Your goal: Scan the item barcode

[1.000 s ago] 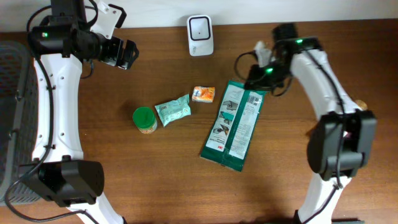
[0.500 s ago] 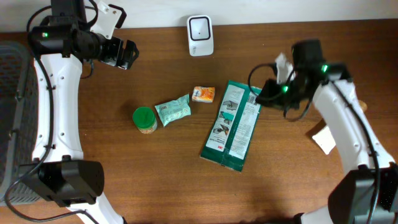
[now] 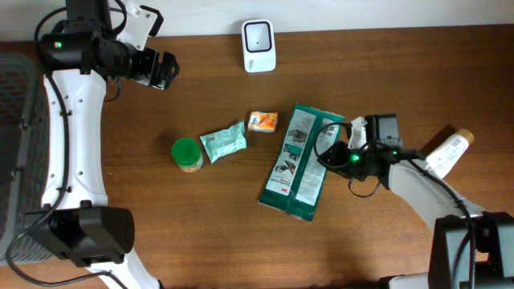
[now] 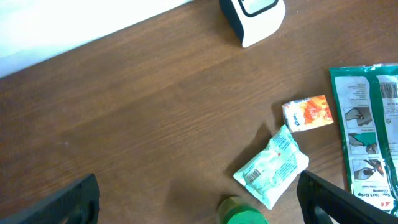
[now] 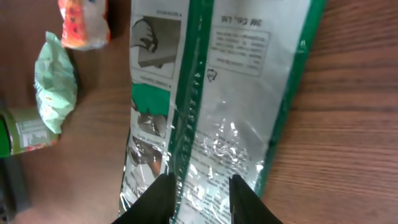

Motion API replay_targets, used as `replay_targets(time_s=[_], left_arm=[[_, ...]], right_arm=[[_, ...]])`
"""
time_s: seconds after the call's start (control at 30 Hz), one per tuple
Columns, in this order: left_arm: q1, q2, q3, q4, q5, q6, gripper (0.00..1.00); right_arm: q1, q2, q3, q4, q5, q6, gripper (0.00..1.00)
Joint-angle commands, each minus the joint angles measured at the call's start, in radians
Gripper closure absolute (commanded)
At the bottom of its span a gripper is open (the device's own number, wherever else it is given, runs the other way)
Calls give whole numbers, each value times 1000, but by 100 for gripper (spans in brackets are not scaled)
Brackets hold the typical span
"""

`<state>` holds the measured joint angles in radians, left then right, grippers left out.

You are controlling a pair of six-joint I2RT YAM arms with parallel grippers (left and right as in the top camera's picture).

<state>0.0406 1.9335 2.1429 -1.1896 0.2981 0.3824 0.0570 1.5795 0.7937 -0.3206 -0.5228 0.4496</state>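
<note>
A long green and silver package [image 3: 299,164] lies flat mid-table, printed side up. My right gripper [image 3: 328,155] hovers low over its right half. In the right wrist view the gripper [image 5: 200,180] has its two dark fingers a narrow gap apart, open, with the package's foil [image 5: 217,93] showing between them and nothing gripped. The white scanner [image 3: 259,46] stands at the back edge. My left gripper [image 3: 165,71] is raised at the back left, wide open and empty [image 4: 198,186].
Left of the package are a small orange packet [image 3: 263,121], a teal pouch [image 3: 223,142] with a barcode showing, and a green-lidded jar [image 3: 186,152]. A white bottle [image 3: 446,152] lies at the far right. A grey basket [image 3: 16,152] sits at the left edge.
My right arm has swung from the package's far end toward the front, down to its right side. Its jaws have spread slightly. The left arm has not moved.
</note>
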Motion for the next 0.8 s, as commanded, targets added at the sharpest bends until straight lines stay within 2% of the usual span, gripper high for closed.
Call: replay_targets(time_s=[0.0,0.77], left_arm=[[2,2,1,-2,0,16,1],[2,2,1,-1,0,16,1]], right_arm=[[37,-20,-18,37,-23,19,73],[57,-20,-18,45,-17,-27,72]])
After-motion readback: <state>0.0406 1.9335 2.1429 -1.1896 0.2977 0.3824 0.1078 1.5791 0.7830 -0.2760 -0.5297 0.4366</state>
